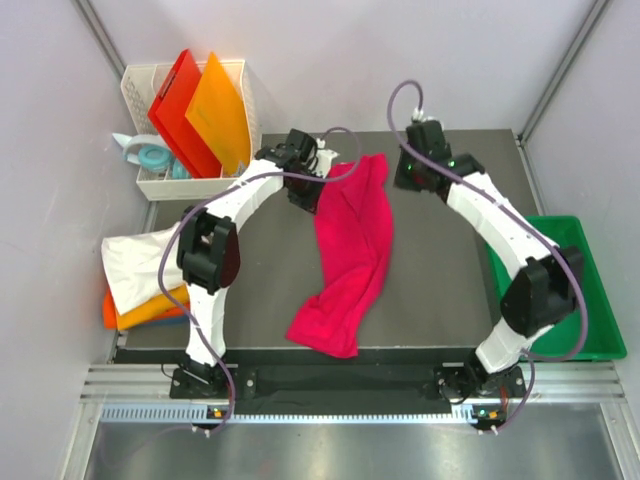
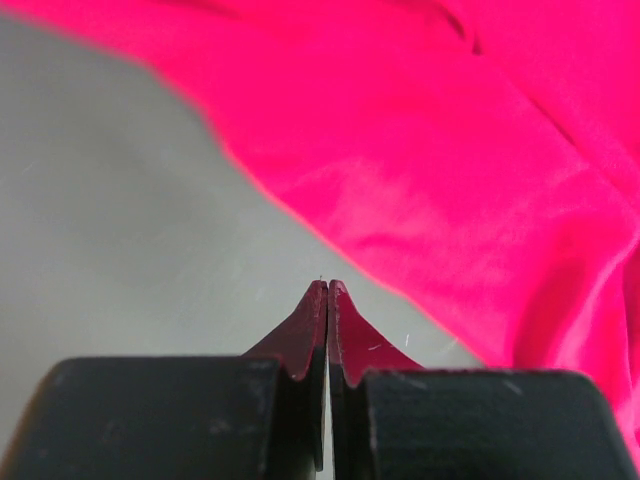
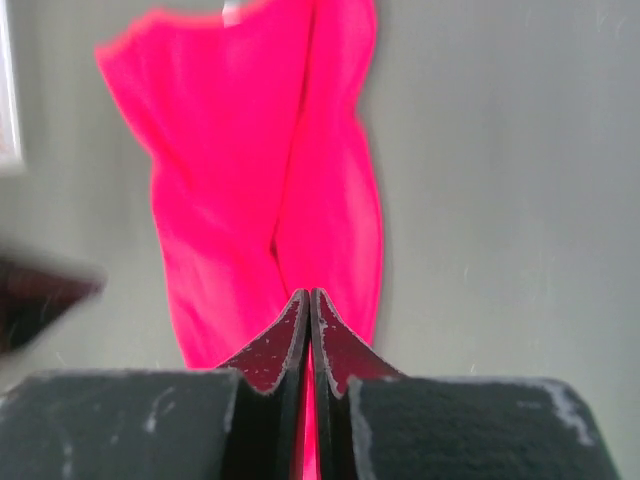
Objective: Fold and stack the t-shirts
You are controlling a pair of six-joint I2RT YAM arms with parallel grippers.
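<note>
1. Pale walls (image 1: 400, 50) close in a dark grey mat (image 1: 440, 300) on three sides, and a metal rail (image 1: 330, 385) runs along the near edge.
2. Nearest container: a green bin (image 1: 600, 330) sits off the mat's right edge towards the front. The right arm (image 1: 520, 270) crosses its left rim, and the bin's green floor shows beyond it.
3. Far left, a white basket (image 1: 245, 85) holds a red board (image 1: 178, 110) and an orange board (image 1: 222, 115), both standing tilted on edge. At its near end is a teal ring (image 1: 155, 158), too small to identify.
4. The crimson shirt (image 1: 350, 250) lies unfolded in a long rumpled strip down the middle of the mat. Its near end is close to the front edge and its far end lies between the two grippers.
5. At the left, a white shirt (image 1: 135, 255) lies on an orange shirt (image 1: 150, 310). The pile overhangs the mat's left edge, and the elbow of the left arm (image 1: 208, 255) covers its right side.
6. The left gripper (image 2: 328, 288) has its jaws pressed together on nothing, with the tips over bare mat just beside the crimson shirt's far-left edge.
7. The right gripper (image 3: 308, 295) is also closed with nothing visible between the jaws. It sits off the shirt's far-right corner, and the cloth stretches away ahead of its tips.
8. Bare mat runs along both sides of the strip. It is wider on the right, between the shirt and the right arm, and narrower on the left, towards the left arm.
</note>
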